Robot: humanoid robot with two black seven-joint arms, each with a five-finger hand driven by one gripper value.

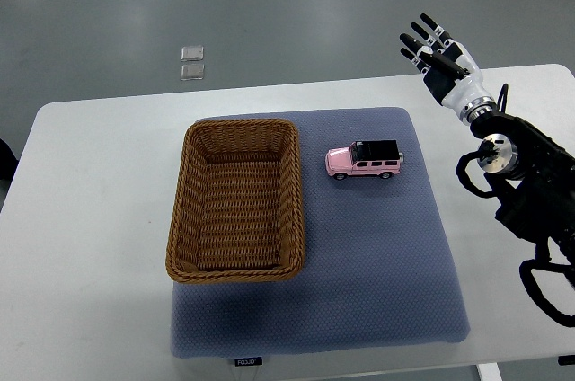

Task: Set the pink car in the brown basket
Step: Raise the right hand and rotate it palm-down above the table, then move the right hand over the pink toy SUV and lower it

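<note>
Pink car (364,160) well apart from right hand (437,53)

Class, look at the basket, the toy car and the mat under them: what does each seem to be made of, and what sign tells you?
Brown basket: woven wicker or rattan, by its braided strands, matte. Pink car: probably painted metal or plastic, smooth and slightly glossy, with a black roof. Mat: likely foam or fabric, blue-grey, with a fine dotted texture.
</note>
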